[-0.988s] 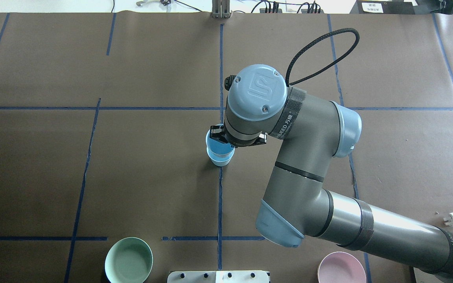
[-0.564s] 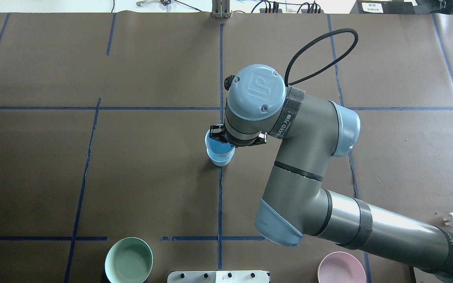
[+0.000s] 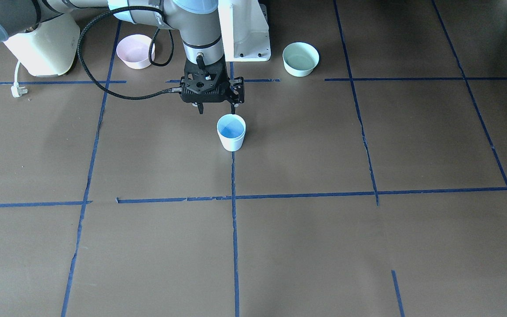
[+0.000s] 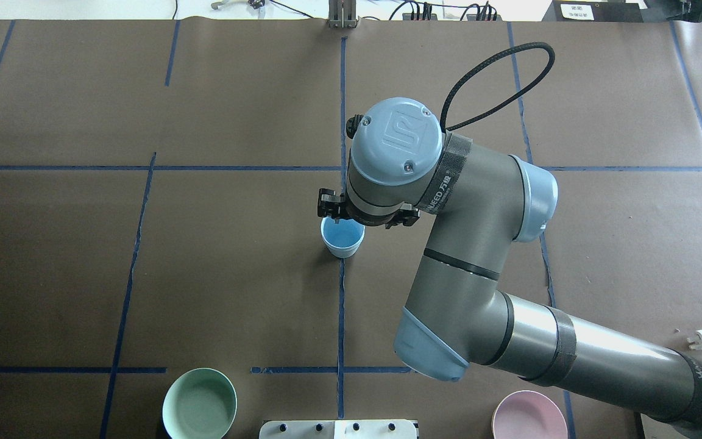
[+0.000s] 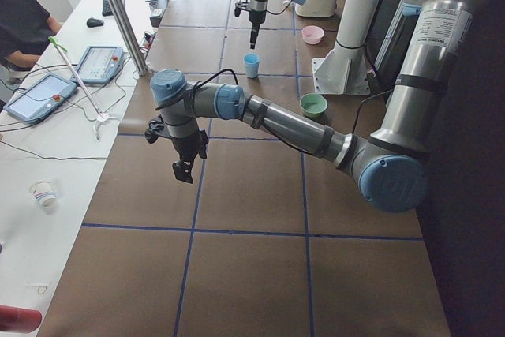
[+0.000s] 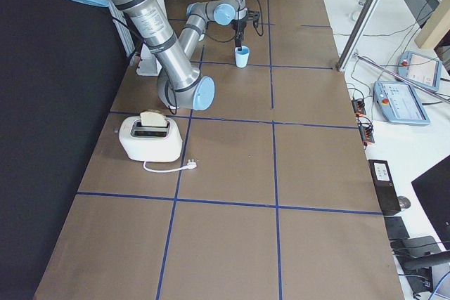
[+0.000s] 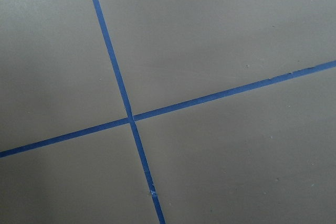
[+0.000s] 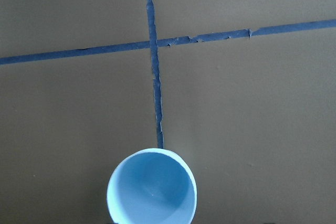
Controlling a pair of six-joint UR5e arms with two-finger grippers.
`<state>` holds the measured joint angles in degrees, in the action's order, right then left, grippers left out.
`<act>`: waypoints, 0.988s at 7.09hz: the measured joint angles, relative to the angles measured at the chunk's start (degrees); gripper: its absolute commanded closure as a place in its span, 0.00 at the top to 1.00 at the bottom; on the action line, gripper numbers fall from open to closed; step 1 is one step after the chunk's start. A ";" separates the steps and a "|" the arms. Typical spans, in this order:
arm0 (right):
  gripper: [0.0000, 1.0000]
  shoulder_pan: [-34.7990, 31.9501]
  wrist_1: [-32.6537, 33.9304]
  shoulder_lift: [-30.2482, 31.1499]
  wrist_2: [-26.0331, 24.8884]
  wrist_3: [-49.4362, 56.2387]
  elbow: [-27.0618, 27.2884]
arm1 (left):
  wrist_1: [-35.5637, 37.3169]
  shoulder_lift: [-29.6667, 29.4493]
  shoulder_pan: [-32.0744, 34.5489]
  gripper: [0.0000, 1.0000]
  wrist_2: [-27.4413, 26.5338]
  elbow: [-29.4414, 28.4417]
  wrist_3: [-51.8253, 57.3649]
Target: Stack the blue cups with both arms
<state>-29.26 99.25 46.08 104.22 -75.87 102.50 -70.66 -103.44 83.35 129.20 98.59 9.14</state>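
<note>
Right pincer [image 3: 217, 110] hangs wide and empty over your worktop [image 3: 324, 246]. Blue cup [image 3: 231, 132] stands upright on the tape line, just beside it at 5 o'clock in the front-facing view. Left pincer [image 5: 183, 170]: spread, cannot tell.

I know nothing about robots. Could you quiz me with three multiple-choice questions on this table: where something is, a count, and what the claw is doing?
1. Where does the blue cup stand?
A. on a blue tape line
B. inside a bowl
C. on the toaster

2. How many bowls are in view?
A. one
B. two
C. four

3. The right gripper is:
A. clamped on the cup
B. open above the cup
C. inside the cup

Answers:
1 A: the blue tape line runs under it.
2 B: there is a pink bowl and a mint-green bowl.
3 B: it hangs spread wide, clear of the rim.
</note>
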 measured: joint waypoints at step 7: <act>0.99 -15.49 0.13 17.42 10.41 16.45 13.90 | 0.03 0.07 0.83 1.00 1.53 -0.41 0.34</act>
<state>-44.75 99.37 63.50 114.63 -59.42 116.39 -70.64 -103.37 84.18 130.73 98.18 9.48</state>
